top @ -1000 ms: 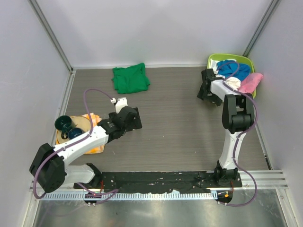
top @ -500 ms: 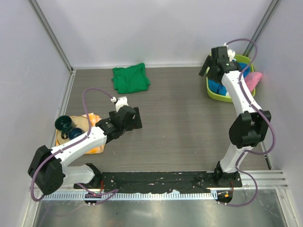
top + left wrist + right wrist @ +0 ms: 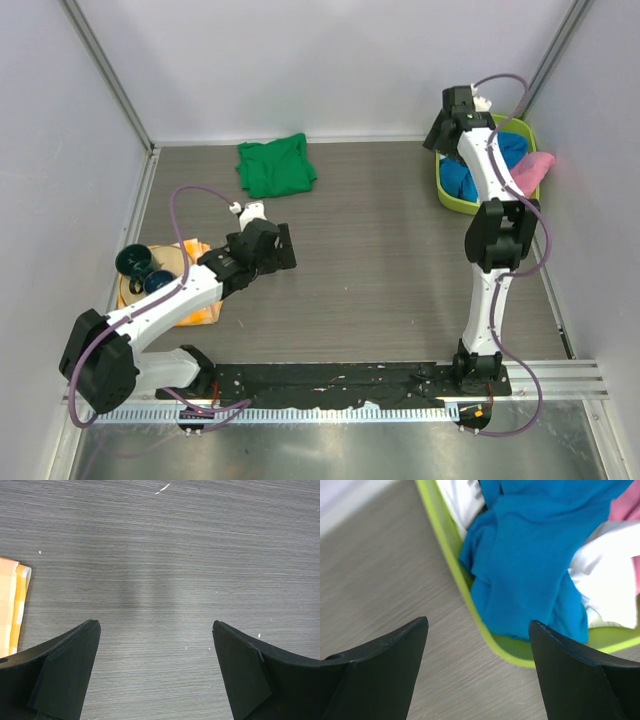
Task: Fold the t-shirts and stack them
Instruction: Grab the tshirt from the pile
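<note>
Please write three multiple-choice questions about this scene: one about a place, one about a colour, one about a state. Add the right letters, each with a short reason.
1. Where does the green t-shirt lie?
A. on an orange checked cloth
B. on the table, near the back wall
C. hanging on the back wall

2. What colour is the basket?
A. lime green
B. orange
C. grey

3. In what state is the left gripper?
A. shut on a cloth
B. open, holding nothing
C. shut, holding nothing

Answers:
1 B: the top view shows it lying on the table's far part, away from both arms.
2 A: in the right wrist view its wall is lime green, next to the blue t-shirt inside it.
3 B: in the left wrist view its fingers stand wide apart, with only bare table between them.
</note>
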Controlling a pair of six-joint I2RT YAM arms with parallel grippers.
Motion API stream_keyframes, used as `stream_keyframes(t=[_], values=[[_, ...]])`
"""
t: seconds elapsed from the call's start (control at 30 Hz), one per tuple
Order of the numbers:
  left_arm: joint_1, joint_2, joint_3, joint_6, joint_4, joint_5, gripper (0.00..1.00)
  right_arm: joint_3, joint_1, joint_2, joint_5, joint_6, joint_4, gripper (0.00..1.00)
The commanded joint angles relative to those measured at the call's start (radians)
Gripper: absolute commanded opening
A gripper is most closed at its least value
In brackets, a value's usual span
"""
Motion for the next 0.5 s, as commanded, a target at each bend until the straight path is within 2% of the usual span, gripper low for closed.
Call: stream_keyframes(t=[0.0, 0.2, 0.27, 0.3, 0.33, 0.43, 0.47], values=[[0.024, 0.0, 0.027, 0.02, 0.043, 0.017, 1.0, 0.05, -0.04, 0.051, -0.038, 0.038, -0.023, 0.87], [0.036, 0.031, 0.023, 0.022, 0.059, 0.037, 1.0, 0.047, -0.089, 0.103, -0.029, 0.035, -0.023, 0.84], [0.039, 0.039, 0.023, 0.022, 0.063, 0.045, 1.0, 0.034, -0.103, 0.117, -0.022, 0.034, -0.021, 0.77], [0.042, 0.046, 0.023, 0.022, 0.063, 0.046, 1.0, 0.034, -0.106, 0.121, -0.015, 0.035, -0.021, 0.74], [0.042, 0.048, 0.023, 0.022, 0.065, 0.049, 1.0, 0.032, -0.11, 0.129, -0.013, 0.037, -0.021, 0.62], [0.047, 0.053, 0.024, 0.02, 0.066, 0.055, 1.0, 0.029, -0.124, 0.149, -0.013, 0.043, -0.021, 0.39], [0.047, 0.054, 0.023, 0.02, 0.066, 0.055, 1.0, 0.03, -0.126, 0.155, -0.015, 0.04, -0.021, 0.38]])
